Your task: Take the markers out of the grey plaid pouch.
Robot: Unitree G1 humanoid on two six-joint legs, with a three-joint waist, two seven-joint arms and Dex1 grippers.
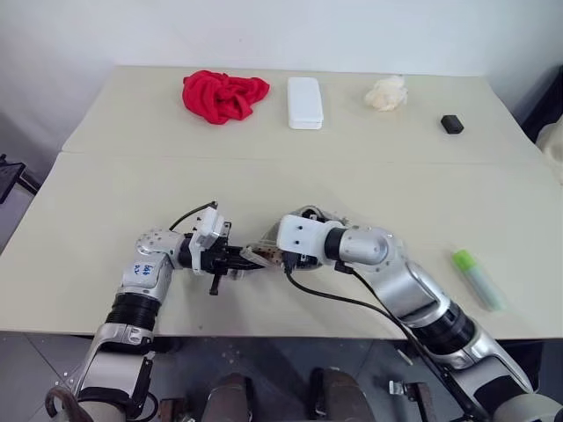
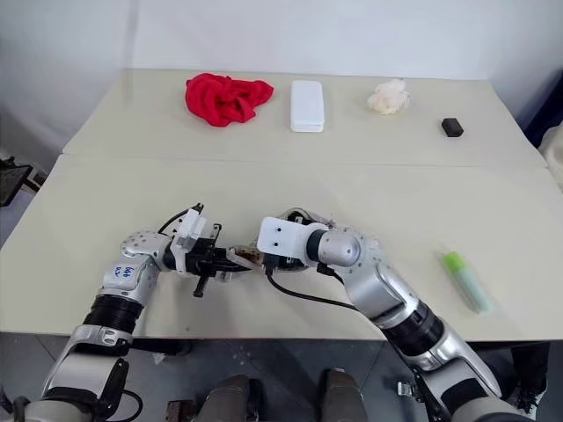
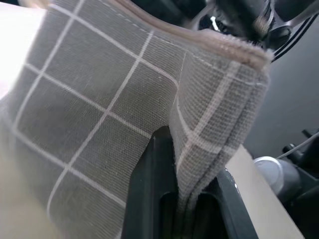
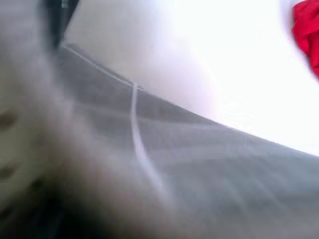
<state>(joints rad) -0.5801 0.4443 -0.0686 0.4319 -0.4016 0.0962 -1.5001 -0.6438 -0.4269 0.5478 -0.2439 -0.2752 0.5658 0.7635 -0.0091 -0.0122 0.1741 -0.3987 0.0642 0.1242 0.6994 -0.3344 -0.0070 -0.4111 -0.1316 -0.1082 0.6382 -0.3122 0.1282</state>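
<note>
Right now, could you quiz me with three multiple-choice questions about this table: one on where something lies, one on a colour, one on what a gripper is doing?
1. Where does the green marker lie?
A. beside the red cloth
B. on the near table, by the robot's right arm
C. on the white case

2. What colour is the crumpled cloth at the far side?
A. blue
B. red
C. yellow

3. What is the left gripper doing?
A. hanging open
B. holding a marker
C. pinching the grey plaid pouch

Answers: 1 B, it lies at that near edge. 2 B, plainly red. 3 C, the left wrist view shows fabric between its fingers.
</note>
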